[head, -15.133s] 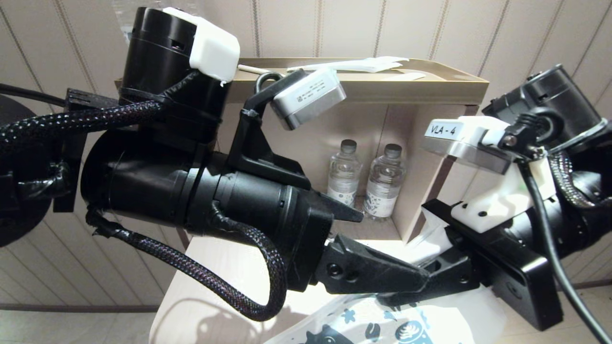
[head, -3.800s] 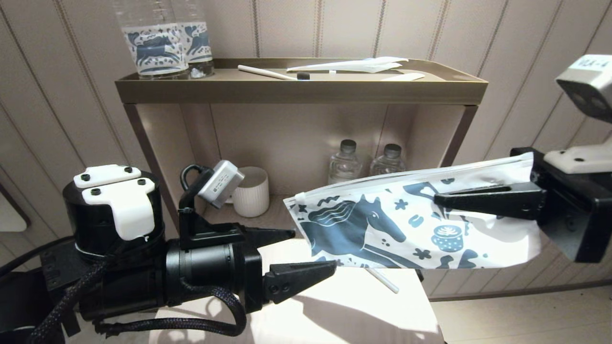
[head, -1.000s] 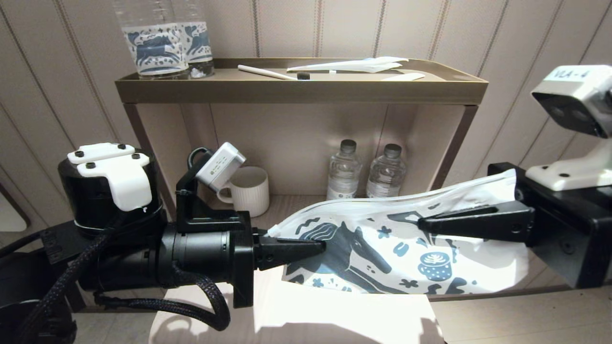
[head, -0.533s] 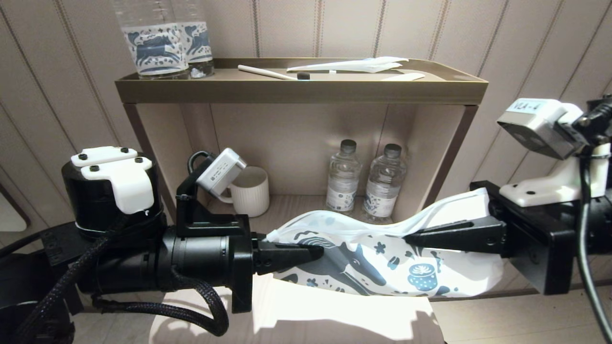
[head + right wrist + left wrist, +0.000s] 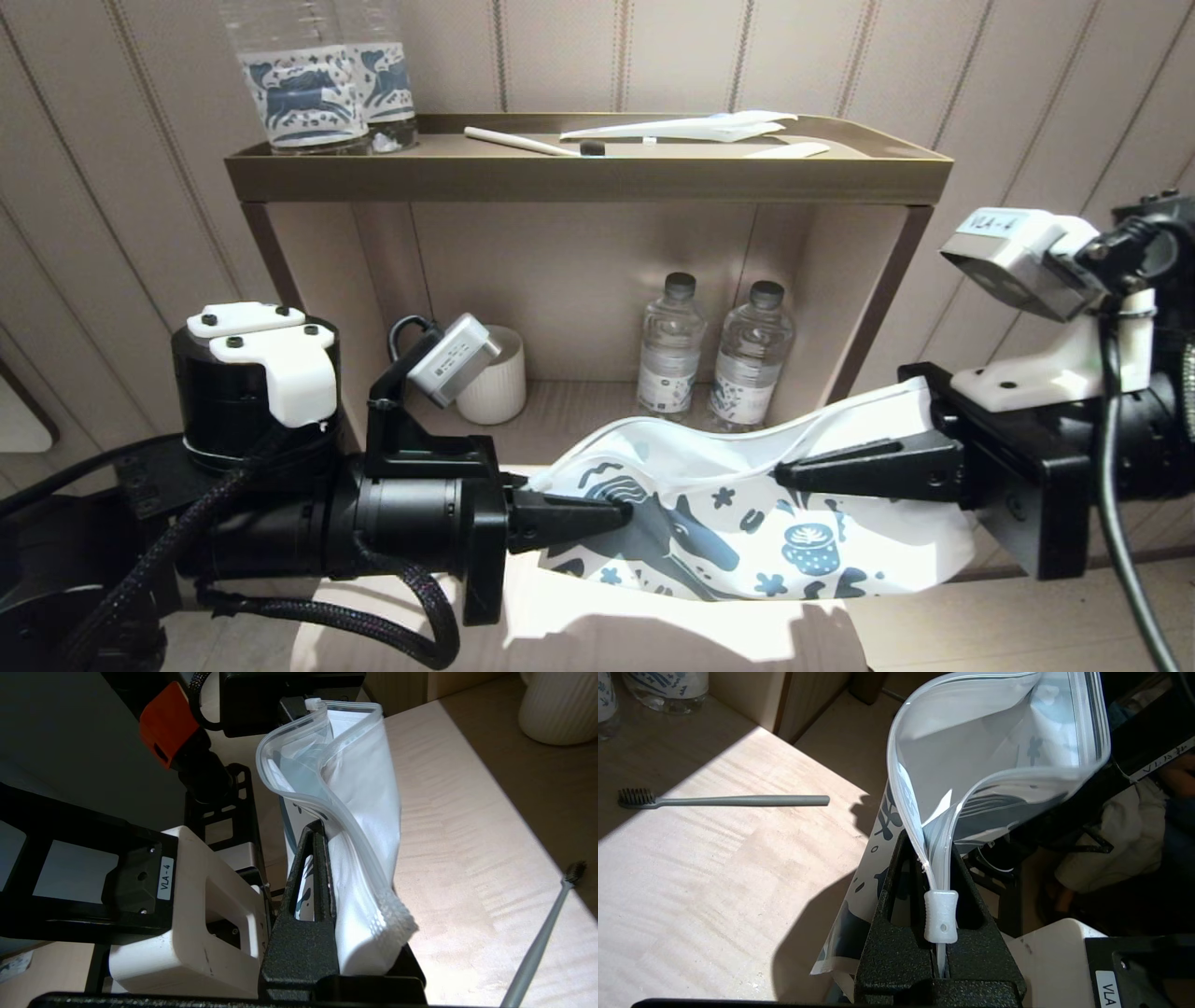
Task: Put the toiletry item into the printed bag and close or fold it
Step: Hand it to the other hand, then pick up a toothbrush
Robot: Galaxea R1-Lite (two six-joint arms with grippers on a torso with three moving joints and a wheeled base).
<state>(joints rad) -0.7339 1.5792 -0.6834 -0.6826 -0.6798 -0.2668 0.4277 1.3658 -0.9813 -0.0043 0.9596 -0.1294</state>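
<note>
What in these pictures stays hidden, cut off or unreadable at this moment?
- Toothbrush: absent from head view, behind the printed bag; handle end cut off by the frame edge in right wrist view.
- Bag's bottom: hidden in both wrist views by its own walls.
- Bottle labels: too small, head view.

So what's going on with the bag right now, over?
Left gripper and right gripper each shut on one end of the printed bag, mouth bowed open. Toothbrush on the table, not yet in. Nothing blocking.
</note>
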